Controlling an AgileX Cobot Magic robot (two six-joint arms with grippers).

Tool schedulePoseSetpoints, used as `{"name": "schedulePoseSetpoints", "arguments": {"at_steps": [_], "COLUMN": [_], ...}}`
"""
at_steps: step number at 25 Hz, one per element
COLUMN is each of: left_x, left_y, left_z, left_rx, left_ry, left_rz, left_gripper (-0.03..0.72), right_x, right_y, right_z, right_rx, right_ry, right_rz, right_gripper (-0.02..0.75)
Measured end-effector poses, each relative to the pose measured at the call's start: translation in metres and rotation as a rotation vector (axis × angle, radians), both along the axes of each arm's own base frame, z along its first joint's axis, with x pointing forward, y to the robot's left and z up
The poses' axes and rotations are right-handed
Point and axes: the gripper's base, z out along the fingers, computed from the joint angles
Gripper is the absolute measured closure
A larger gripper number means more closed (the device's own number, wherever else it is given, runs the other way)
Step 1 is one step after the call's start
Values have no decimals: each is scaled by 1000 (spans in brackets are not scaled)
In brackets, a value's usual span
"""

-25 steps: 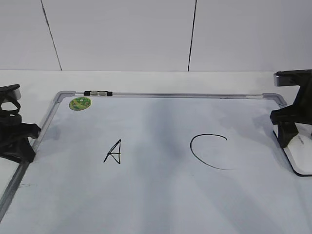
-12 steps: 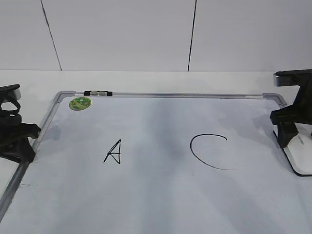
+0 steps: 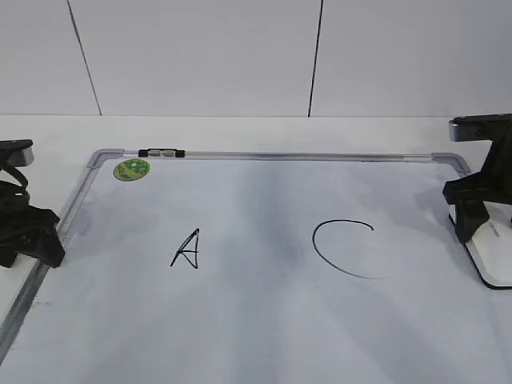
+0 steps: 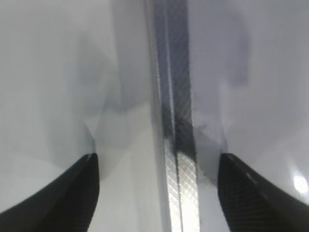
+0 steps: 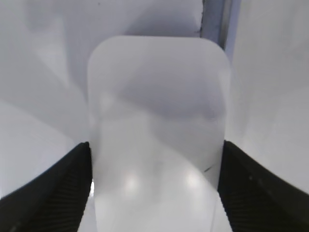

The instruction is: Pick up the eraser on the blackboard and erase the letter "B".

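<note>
White board: the blackboard (image 3: 264, 320) is really a white dry-erase panel in a silver frame, lying flat on the pale bench (image 3: 240, 132).
Letters: I read a black "A" (image 3: 186, 250) left of centre and an open "C" (image 3: 342, 248) to its right; I see no "B" between them, only bare board.
Eraser: the eraser (image 3: 492, 254) lies at the board's right edge, white top, dark underside showing along its rim; in the right wrist view it fills the middle of the frame (image 5: 157, 130).
Right claw: right claw (image 5: 154, 188) is spread, one finger on each side of the eraser; I cannot tell if the pads touch it.
Left claw: left claw (image 4: 157, 188) is released and holds nothing, straddling the board's left frame rail (image 4: 176, 145).
Magnet: a round green magnet (image 3: 131, 169) sits in the far left corner, near a small black clip (image 3: 161, 152) on the top rail.
</note>
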Motion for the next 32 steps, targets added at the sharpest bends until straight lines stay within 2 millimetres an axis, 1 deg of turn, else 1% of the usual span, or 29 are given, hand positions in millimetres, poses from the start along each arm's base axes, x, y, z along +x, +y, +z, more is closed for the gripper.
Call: {"name": "schedulePoseSetpoints", "arguments": {"at_steps": [3, 5, 7, 11, 13, 18, 23, 25, 28, 32], "left_x": [3, 9, 16, 25, 27, 28, 17, 9, -5, -27], "left_y": [-2, -3, -4, -6, -6, -7, -6, -5, -4, -3], "left_z": [5, 17, 33, 65, 79, 117, 158, 173, 194, 222], "left_rx": [-8, -14, -21, -32, -37, -42, -43, -43, -41, -38], "left_ry": [13, -6, -46, -119, -148, -256, -375, -422, -488, -584], "left_rz": [-13, -20, -27, -40, -46, -53, -59, -60, -63, -65], "left_gripper": [109, 105, 101, 99, 99, 99, 103, 104, 107, 109], "right_x": [0, 2, 5, 8, 7, 3, -10, -20, -37, -66], "right_y": [0, 0, 1, 1, 1, 1, 1, 1, 2, 1], "right_z": [1, 5, 14, 40, 53, 94, 140, 163, 188, 222], "right_rx": [2, 4, 7, 14, 15, 20, 32, 39, 50, 57], "right_ry": [-2, -16, -42, -116, -151, -268, -397, -463, -541, -661], "right_rz": [-1, -1, -2, -5, -4, 1, 2, 5, 6, 9], "right_gripper": [122, 122, 122, 122, 122, 122, 122, 122, 122, 123]}}
